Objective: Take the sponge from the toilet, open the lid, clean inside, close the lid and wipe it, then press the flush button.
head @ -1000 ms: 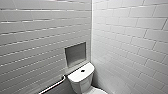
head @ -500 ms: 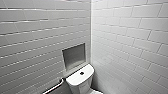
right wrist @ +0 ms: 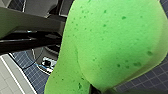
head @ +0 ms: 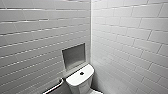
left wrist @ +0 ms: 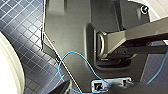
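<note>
The white toilet (head: 79,81) stands in the corner at the lower edge of the head view, showing its tank top with the small dark flush button (head: 81,73) in the middle. In the right wrist view the bright green sponge (right wrist: 112,45) looms very close, speckled with darker spots, held up above the dark blue floor. My right gripper is shut on the sponge. The left gripper is open and holds nothing that I can see.
White tiled walls meet in a corner behind the toilet. A square niche (head: 73,56) is set in the left wall, with a metal grab bar (head: 53,87) below it. The left wrist view shows dark blue floor tiles (left wrist: 22,30), a white curved ceramic edge (left wrist: 7,70) and a blue cable (left wrist: 75,53).
</note>
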Available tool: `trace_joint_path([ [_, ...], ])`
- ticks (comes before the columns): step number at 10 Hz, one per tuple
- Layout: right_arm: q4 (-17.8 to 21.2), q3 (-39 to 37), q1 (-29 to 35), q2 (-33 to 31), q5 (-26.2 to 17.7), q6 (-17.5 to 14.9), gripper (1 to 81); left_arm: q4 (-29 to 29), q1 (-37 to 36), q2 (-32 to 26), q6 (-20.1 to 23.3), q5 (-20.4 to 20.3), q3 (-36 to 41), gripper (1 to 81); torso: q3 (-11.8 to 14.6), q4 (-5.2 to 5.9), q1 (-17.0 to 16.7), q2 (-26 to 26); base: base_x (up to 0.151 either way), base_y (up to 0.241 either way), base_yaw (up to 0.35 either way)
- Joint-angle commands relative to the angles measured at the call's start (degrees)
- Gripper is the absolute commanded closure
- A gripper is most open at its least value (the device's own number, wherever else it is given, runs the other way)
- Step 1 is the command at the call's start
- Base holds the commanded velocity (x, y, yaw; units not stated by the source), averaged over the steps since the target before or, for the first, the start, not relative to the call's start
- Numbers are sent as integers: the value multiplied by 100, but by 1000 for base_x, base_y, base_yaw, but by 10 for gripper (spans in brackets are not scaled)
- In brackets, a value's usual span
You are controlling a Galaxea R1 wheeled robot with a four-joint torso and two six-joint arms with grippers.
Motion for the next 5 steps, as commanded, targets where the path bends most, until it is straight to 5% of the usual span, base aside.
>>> trace_joint_path([
  [1,94,2264,-11,-1178,98,-10,811,-24,-182,-306,-9,86,330,10,0,0,0,0,0,0,0],
  [5,67,2978,-46,-1531,309,-10,811,-24,-217,-1571,-176,-116,2051,10,0,0,0,0,0,0,0],
])
